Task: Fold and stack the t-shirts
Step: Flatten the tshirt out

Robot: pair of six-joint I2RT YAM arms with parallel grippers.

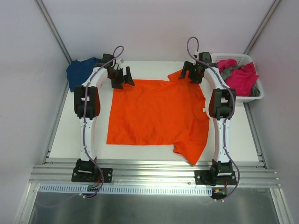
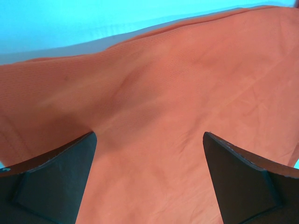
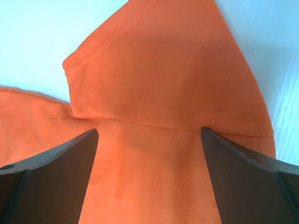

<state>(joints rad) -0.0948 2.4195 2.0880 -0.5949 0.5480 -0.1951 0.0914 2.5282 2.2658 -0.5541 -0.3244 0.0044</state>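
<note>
Nearest in the overhead view, a ribbed aluminium rail (image 1: pixel 154 170) carries both arm bases along the near edge of the white bench (image 1: pixel 70 135). An orange t-shirt (image 1: pixel 154 112) lies spread flat mid-bench, its straight hem to the left and its sleeves to the right, the near sleeve reaching almost to the rail. Bare bench shows left of the hem and along the far edge. The left tool (image 1: pixel 122 77) sits at the shirt's far left corner, the right tool (image 1: pixel 191 72) over the far sleeve. A navy t-shirt (image 1: pixel 80 72) lies folded in the far left corner. At the far right, a white slotted basket (image 1: pixel 254 95) holds a crumpled magenta t-shirt (image 1: pixel 240 77) and some grey cloth (image 1: pixel 225 71). From the left wrist, two dark, wedge-shaped fingers (image 2: pixel 56 177) stand wide apart, gripping nothing, over fine-knit orange cloth with shallow creases, its edge meeting pale bench beyond. From the right wrist, the fingers (image 3: pixel 51 177) are likewise spread and empty, framing the sleeve's shoulder seam; the sleeve tapers away and has a double-stitched hem.
</note>
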